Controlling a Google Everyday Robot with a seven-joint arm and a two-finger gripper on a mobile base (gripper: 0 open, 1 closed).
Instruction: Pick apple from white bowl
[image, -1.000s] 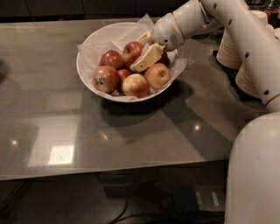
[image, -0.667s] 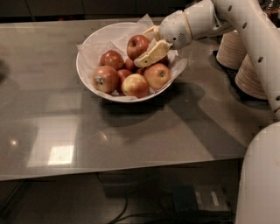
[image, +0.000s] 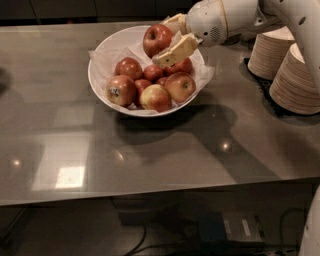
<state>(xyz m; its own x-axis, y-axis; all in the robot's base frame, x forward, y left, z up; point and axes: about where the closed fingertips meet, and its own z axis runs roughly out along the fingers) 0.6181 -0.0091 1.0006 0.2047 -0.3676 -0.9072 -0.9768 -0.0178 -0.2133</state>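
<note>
The white bowl (image: 100, 60), lined with crinkled white paper, stands at the back middle of the grey table and holds several apples. My gripper (image: 165, 39) reaches in from the upper right and is shut on the deep-red apple (image: 156, 39), held above the bowl's far side, clear of the other apples. One cream finger (image: 175, 51) lies in front of the apple, the other (image: 175, 22) behind it.
Stacks of tan paper plates (image: 295, 70) stand on a dark mat at the right edge, below my arm. The other apples, such as a paler one (image: 155, 97), lie in the front half of the bowl. The table's front edge runs across the lower part.
The gripper has risen from among the apples with the deep-red apple in it, lifting it out of the pile and above the bowl.
</note>
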